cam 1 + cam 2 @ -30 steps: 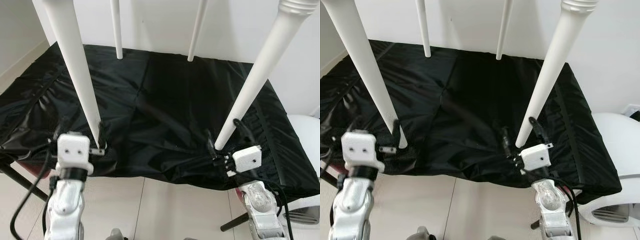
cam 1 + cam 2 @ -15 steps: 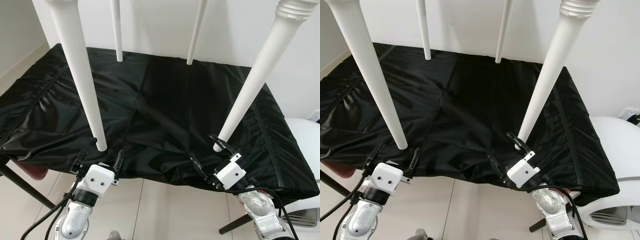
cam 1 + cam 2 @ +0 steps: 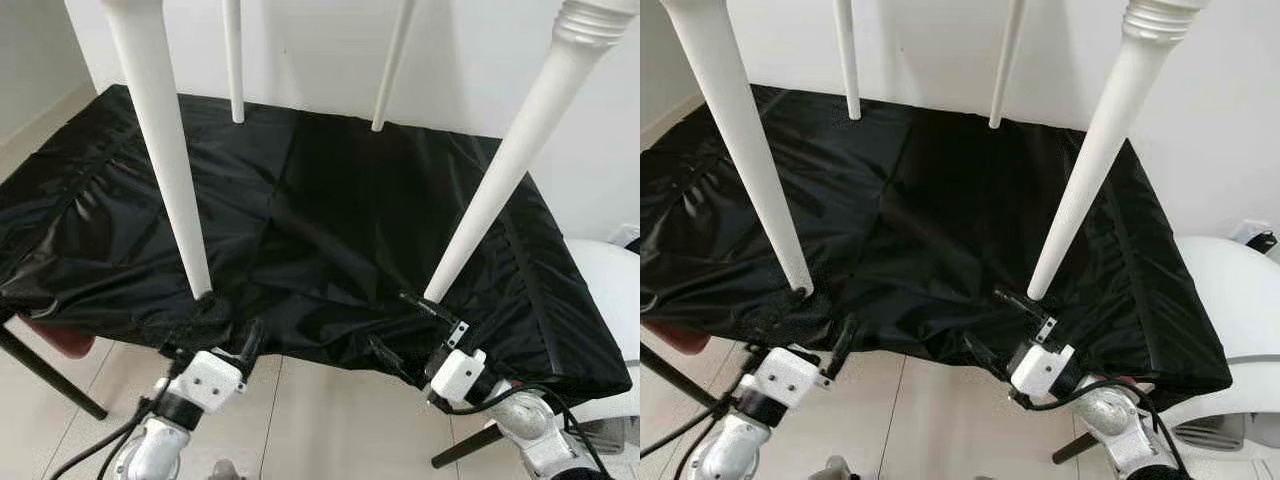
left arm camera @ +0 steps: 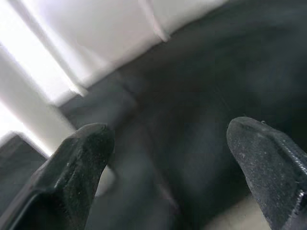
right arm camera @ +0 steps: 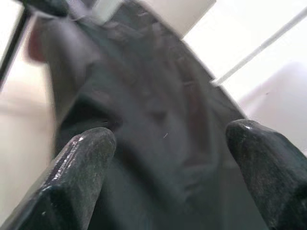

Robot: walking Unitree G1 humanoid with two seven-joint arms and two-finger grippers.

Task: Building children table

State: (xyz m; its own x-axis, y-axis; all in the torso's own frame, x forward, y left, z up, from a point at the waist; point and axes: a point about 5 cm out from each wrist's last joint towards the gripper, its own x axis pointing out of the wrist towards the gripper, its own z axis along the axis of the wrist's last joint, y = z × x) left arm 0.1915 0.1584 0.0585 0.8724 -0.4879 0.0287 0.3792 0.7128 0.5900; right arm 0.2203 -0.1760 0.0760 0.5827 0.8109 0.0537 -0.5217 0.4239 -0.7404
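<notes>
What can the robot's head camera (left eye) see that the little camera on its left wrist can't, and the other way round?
The left eye view takes in the whole scene: four white table legs, such as the near left leg and near right leg, standing over the black cloth, with both grippers, left and right, open at its near edge. The left wrist view gives a blurred close-up between the left gripper's two black fingertips. Both show the black cloth and white legs.

Black cloth (image 3: 330, 230) covers the support (drooping at the edges); four white legs (image 3: 165, 150) stand on it.
</notes>
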